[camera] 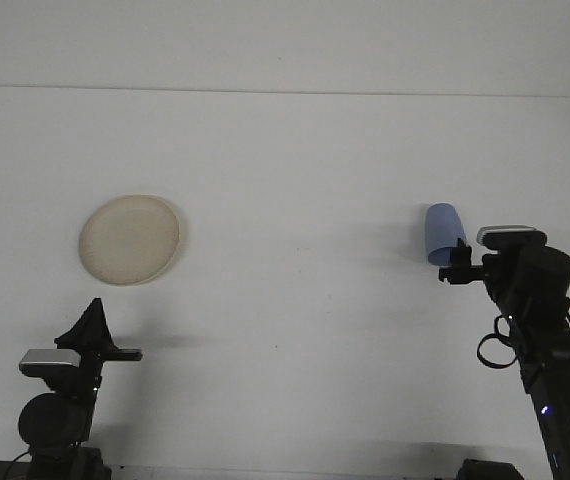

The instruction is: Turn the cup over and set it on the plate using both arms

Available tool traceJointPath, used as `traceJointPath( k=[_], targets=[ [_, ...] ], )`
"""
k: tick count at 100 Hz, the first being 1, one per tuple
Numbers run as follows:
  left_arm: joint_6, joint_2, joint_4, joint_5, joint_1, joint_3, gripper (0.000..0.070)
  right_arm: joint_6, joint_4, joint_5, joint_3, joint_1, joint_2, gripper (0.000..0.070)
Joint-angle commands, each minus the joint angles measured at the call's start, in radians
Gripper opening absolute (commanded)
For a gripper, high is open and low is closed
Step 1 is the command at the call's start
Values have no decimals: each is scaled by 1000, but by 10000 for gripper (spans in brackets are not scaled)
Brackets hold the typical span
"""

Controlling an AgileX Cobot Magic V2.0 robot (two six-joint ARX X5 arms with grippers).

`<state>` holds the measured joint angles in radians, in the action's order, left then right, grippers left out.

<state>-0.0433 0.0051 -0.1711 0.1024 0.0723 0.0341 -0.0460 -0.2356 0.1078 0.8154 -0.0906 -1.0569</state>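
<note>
A blue cup [440,228] lies on its side on the white table at the right, its wider mouth end toward me. My right gripper [456,266] is at the cup's near end and covers part of its rim; I cannot see whether they touch. A round beige plate [130,238] lies flat on the left side of the table, with nothing on it. My left gripper [95,310] rests low at the near left, below the plate and apart from it, its fingers drawn to a point and holding nothing.
The white table [295,180] runs back to a pale wall. The right arm's dark body [545,340] rises from the lower right corner. The left arm's base [57,420] sits at the lower left.
</note>
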Motion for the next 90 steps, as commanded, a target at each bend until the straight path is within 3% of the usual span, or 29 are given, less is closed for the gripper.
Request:
traceJointPath(
  k=[1,43,90],
  targets=[
    [-2,-2,-10,1,-1,-20,11,-5,58,10,-32,-21,-20,481],
    [-2,-2,-10,1,-1,-20,11,2,514,81,-330,-119,-89,481],
    [-2,-2,-10,1,-1,-20,11,5,801,141,-346,-119,-373,480]
  ],
)
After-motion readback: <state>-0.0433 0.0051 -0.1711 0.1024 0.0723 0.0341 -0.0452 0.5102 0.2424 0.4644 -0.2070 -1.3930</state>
